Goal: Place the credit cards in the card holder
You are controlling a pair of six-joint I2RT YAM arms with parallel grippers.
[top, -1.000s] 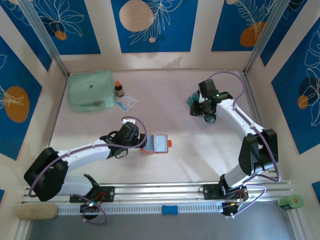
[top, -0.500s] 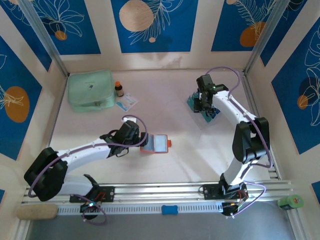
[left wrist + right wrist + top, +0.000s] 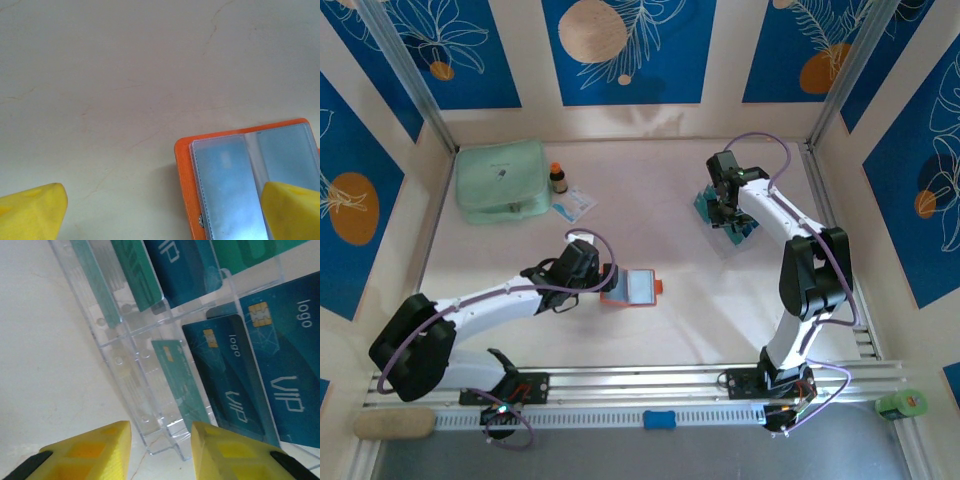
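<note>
The orange-red card holder (image 3: 632, 287) lies open on the table, pale pockets up. My left gripper (image 3: 603, 279) is at its left edge, open wide. In the left wrist view one yellow finger (image 3: 292, 210) overlaps the holder (image 3: 182, 170) and the other hovers over bare table, so my left gripper (image 3: 162, 192) grips nothing. The credit cards (image 3: 732, 218) stand in a clear acrylic rack (image 3: 127, 370): a teal card (image 3: 182, 385) and blue VIP cards (image 3: 235, 375). My right gripper (image 3: 161, 432) hovers at the rack's near end, jaws partly apart and holding nothing; it also appears from above (image 3: 723, 208).
A mint-green zip pouch (image 3: 500, 180), a small brown bottle (image 3: 558, 178) and a white-and-blue packet (image 3: 574, 204) sit at the back left. Patterned walls close in three sides. A green object (image 3: 902, 404) lies by the front rail at the right.
The right arm has folded in and its fingers shifted slightly right and back over the card rack, jaws a touch narrower. The left arm and the card holder have stayed still.
</note>
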